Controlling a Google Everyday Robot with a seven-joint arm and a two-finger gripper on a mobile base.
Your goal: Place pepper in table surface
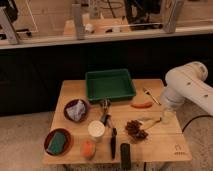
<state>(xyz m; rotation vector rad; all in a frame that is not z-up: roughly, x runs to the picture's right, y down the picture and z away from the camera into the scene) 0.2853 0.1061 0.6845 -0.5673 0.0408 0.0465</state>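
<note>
The pepper [141, 105] lies on the table surface [156, 144], near the gripper [167, 118] at its edge; I cannot tell the jaws' state.

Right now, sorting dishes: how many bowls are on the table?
2. Rear bowl, holding something crumpled, at the table's left; front bowl, holding a green sponge, at its front-left corner. None looks hidden. The claw hangs by the right edge.

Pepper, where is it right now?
In the camera view, the pepper lies on the table, right side, beside the green tray; the hand hangs just right of it.
</note>
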